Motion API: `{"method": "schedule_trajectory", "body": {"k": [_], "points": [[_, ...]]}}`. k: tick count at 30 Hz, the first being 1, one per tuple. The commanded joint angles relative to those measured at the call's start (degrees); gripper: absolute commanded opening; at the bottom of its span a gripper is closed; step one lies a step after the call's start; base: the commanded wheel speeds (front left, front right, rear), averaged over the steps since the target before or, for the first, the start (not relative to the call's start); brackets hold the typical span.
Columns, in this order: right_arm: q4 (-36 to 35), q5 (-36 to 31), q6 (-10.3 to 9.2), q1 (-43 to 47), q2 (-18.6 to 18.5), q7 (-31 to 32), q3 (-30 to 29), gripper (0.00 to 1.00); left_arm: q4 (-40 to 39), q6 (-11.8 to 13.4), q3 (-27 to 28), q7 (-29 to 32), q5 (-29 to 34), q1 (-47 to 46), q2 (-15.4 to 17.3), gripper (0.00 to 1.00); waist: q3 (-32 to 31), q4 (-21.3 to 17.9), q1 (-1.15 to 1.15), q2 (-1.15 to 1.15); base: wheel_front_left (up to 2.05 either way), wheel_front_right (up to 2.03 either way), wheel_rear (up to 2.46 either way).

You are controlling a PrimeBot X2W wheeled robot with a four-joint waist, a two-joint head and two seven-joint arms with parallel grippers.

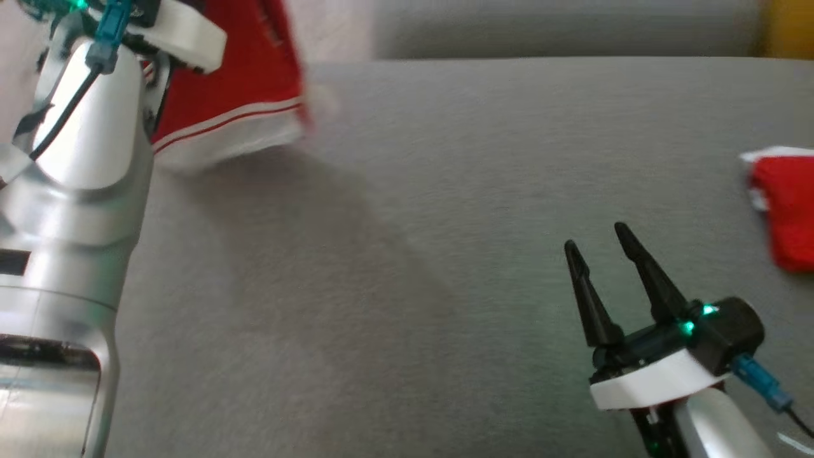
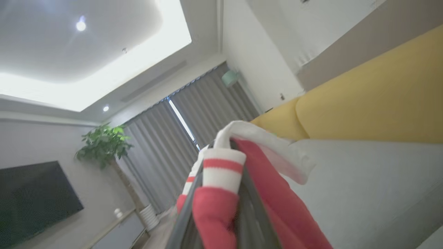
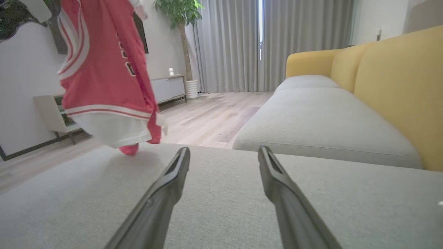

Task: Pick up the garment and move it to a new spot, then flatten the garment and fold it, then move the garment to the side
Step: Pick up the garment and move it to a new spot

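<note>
Hanging from the clamped left end effector [image 2: 218, 162], the red jersey [image 1: 235, 83] looked ready for placing elsewhere; right end effector [image 1: 596, 236] gaped wide

Soft and matt, the red-and-white cloth garment [image 3: 104, 69] sits between the dark, smooth left fingers [image 2: 251, 214] — under the right fingers [image 3: 166, 193], a grey woven-fabric cushion [image 1: 381, 254] — coarse, matt.

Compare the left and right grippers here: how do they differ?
The left gripper is shut on the red garment; the right gripper is open and empty. The left gripper is raised, with the garment hanging from it; the right gripper sits low over the grey cushion. Both have two long dark fingers.
</note>
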Motion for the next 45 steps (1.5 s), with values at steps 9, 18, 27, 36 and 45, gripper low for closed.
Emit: {"method": "schedule_trajectory", "body": {"k": [9, 18, 27, 36, 45], "points": [[-1.5, 0.5, -0.05, -0.6, 2.2, -0.1, 1.8, 1.0, -17.3, -2.7, -1.5, 4.6, -1.3, 2.4, 1.3, 0.0, -6.9, -14.9, 0.02, 0.0, 0.0, 0.0, 0.0], [-2.1, 1.2, -0.05, -1.1, 2.7, -0.1, 2.1, 1.0, -23.5, -4.4, -7.3, 9.6, -4.5, 16.0, -2.4, 0.0, -3.6, -22.0, 0.02, 0.0, 0.0, 0.0, 0.0], [-2.1, 1.9, -0.05, -3.1, 3.4, -0.1, 3.0, 1.0, -11.9, -5.2, -13.1, 5.0, -9.2, 28.3, -7.3, 0.0, 1.7, -24.9, 0.02, 0.0, 0.0, 0.0, 0.0], [-0.8, 1.7, -0.05, -2.2, 3.5, -0.1, 1.6, 1.0, -8.6, 0.5, -14.2, -0.1, -11.7, 31.9, -9.5, 1.0, -0.8, -21.0, 0.02, 0.0, 0.0, 0.0, 0.0], [-0.5, 1.2, -0.05, 2.2, 3.3, -0.1, -2.3, 1.0, -26.1, 7.9, -8.8, -0.3, -14.5, 46.5, -9.2, 1.0, -7.3, -12.1, 0.02, 0.0, 0.0, 0.0, 0.0]]}}
